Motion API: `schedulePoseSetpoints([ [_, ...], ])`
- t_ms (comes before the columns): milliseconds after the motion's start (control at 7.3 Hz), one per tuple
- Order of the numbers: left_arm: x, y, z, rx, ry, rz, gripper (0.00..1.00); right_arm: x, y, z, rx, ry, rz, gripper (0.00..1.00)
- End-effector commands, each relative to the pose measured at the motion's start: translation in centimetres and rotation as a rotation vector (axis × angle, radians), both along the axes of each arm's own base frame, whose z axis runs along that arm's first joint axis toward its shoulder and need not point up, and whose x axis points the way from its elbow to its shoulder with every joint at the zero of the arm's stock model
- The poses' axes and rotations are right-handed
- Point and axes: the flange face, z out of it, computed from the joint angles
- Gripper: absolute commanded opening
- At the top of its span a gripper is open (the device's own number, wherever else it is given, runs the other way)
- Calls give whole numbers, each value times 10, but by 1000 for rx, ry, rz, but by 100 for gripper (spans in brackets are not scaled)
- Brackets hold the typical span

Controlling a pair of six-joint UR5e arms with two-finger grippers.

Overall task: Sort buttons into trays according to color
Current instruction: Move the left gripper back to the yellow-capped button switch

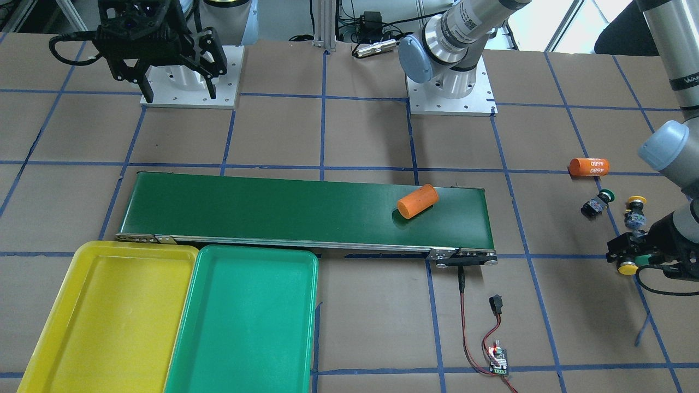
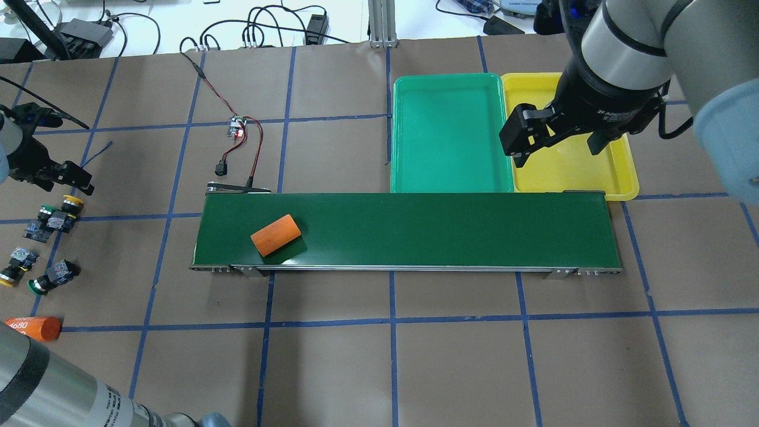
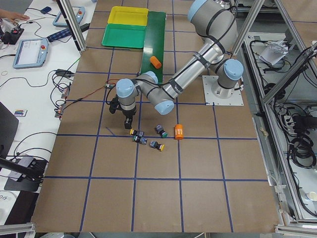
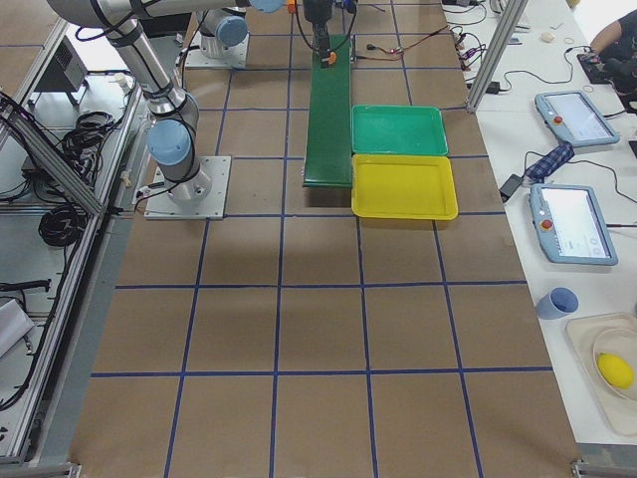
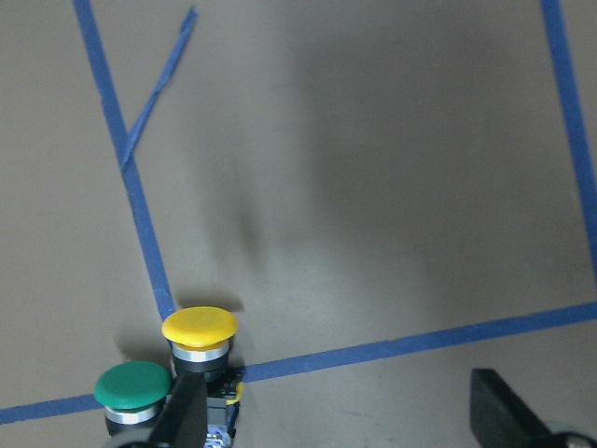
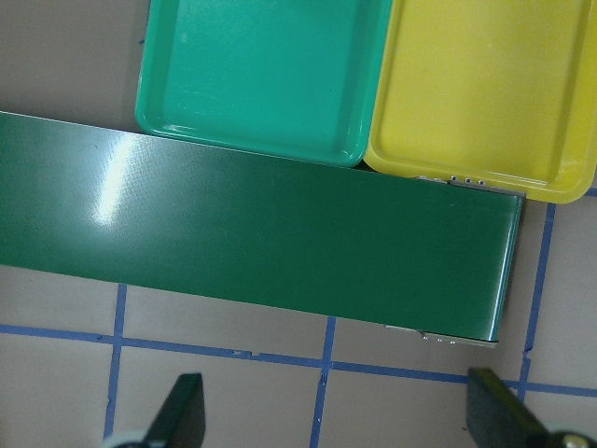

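Got four buttons [image 2: 52, 274] bunched well off the belt's [image 2: 445, 231] end, left claw [image 5: 345, 420] spread wide by them, right claw [image 2: 557, 148] spread too, high above the belt, the yellow tray [image 2: 616, 178] hugging it beside the green tray [image 2: 450, 136].

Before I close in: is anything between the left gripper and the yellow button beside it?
Nothing visible does. The left gripper is open, and the yellow button sits just outside one finger, not between the two. A green button crowds it on the far side.
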Motion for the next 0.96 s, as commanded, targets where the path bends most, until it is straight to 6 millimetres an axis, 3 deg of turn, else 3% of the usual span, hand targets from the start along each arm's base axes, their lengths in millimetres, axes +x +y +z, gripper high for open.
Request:
schedulePoseSetpoints([
  [0,23,-8,-27,12,8,53,99,0,0,0,0,0,0,100],
  [274,34,-5,-38,31,19,59,98,0,0,0,0,0,0,100],
  [548,36,2,-45,45,31,18,63,0,-1,0,0,0,0,100],
  [685,37,2,-46,48,33,-4,63,0,-1,0,0,0,0,100],
  [822,37,2,-45,45,34,-10,48,0,-1,0,0,0,0,100],
])
